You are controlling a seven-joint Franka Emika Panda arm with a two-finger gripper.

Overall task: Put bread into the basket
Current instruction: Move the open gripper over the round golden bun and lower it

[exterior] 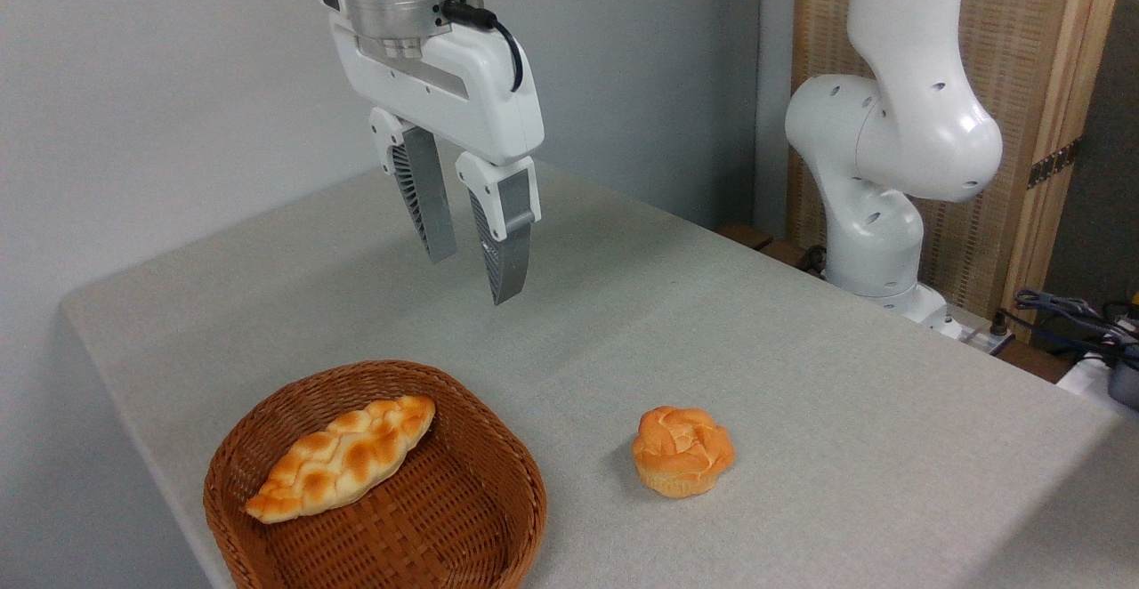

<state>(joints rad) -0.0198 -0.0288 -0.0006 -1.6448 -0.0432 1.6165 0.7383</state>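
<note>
Camera view: my gripper hangs released, empty, high above table. Bread sits right of basket, apart. Risk: I grab braided loaf instead, or squash soft bun.

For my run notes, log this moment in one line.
end effector: open, raised, empty | bun: on table, outside basket | braided loaf: in basket
</note>
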